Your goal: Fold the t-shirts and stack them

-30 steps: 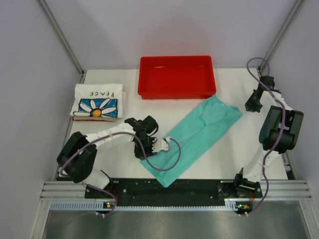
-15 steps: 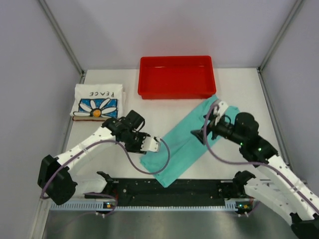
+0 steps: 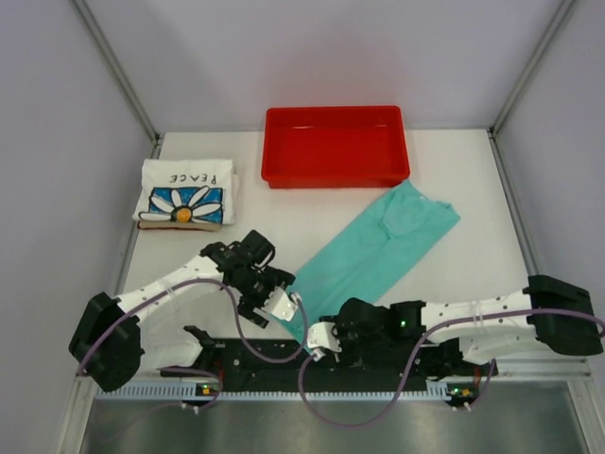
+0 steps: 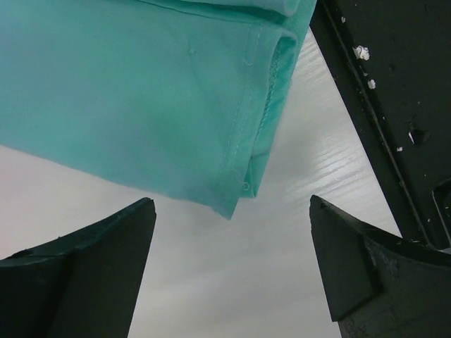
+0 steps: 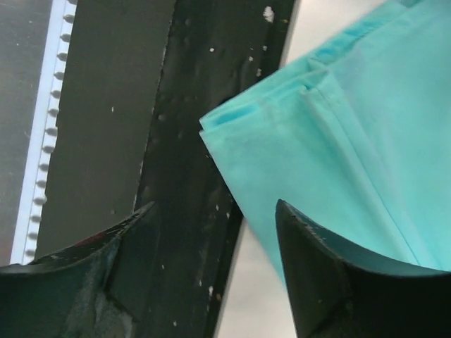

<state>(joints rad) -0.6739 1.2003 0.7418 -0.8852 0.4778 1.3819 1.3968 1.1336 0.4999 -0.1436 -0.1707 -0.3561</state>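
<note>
**A:** Progress on the fold-and-stack?

**B:** Partway, by my reading. One daisy-print t-shirt (image 3: 184,194) lies folded square at the far left of the tabletop (image 3: 473,189). The teal t-shirt (image 3: 378,251) is only folded lengthwise. It is a long strip running diagonally from near centre toward the far right, its far end just beside the red tray (image 3: 336,178). Still to do: cross-folds on the teal, then setting it on the daisy one.

**A:** Arm poses?

**B:** Both are low, meeting at the strip's near end. The left arm reaches from its base toward centre. The left claw (image 3: 282,306) is spread wide, with the hem corner just ahead of its fingers and nothing pinched. The right arm lies almost flat along the near edge, over the black base plate (image 3: 378,364). The right claw (image 3: 319,338) is spread too, flanking the near corner.

**A:** Contact with cloth?

**B:** Left looks apart. Right, cannot tell.
</note>
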